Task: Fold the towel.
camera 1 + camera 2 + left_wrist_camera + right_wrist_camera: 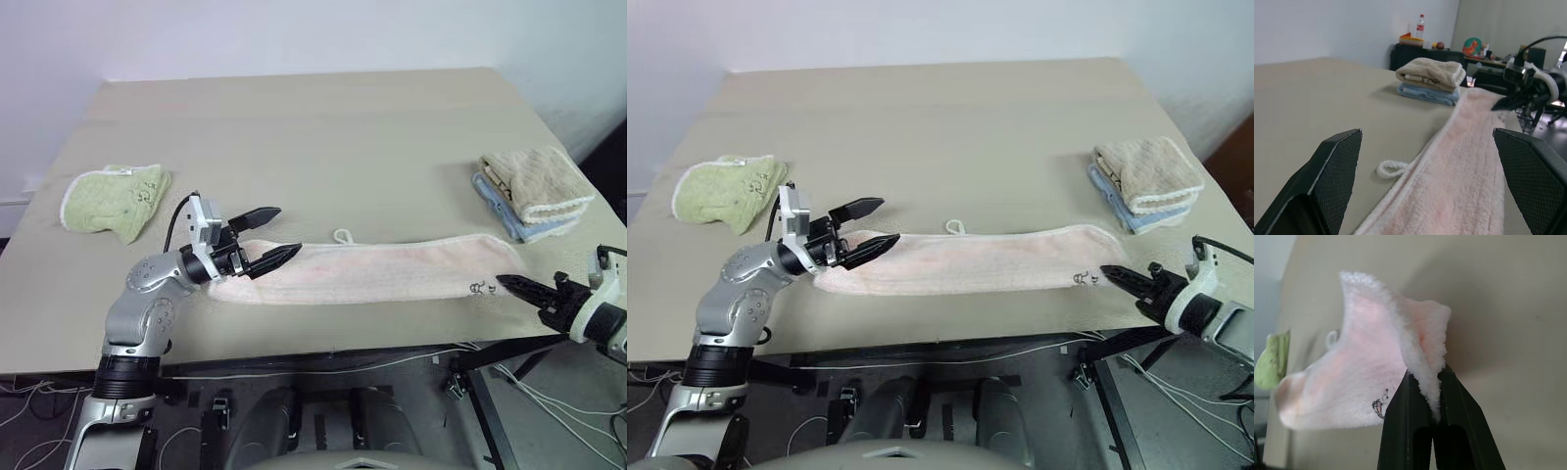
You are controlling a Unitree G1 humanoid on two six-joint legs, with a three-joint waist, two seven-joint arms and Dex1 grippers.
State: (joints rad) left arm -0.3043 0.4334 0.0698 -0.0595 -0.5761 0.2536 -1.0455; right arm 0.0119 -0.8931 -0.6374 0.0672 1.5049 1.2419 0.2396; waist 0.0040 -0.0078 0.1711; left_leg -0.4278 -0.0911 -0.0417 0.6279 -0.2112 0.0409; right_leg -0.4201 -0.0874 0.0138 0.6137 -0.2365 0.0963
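- The left gripper has its 2 black fingers spread wide, released, gripping nothing; 1 fingertip hovers just above the left end of the towel, the other lies at or just over that end's cloth, and whether it touches cannot be told.
- The right gripper has its 2 fingers clenched together on a pinch of the towel's right end, the pink terry bunched up between the tips in the right wrist view.
- The towel lies as 1 long, narrow pink strip along the near edge of the table, stretched between the 2 grippers.
- Its small white loop pokes out from the towel's far edge, about midway along.
- Its dark printed mark sits near the towel's right end, just beside the right gripper's tips.
- A light green towel lies beyond the pink towel's left end, well apart from it.
- A beige towel stacked on a blue towel lies beyond the pink towel's right end.
- The right arm is cut off at the picture edge in the eye views, and the blue towel is mostly hidden under the beige 1.
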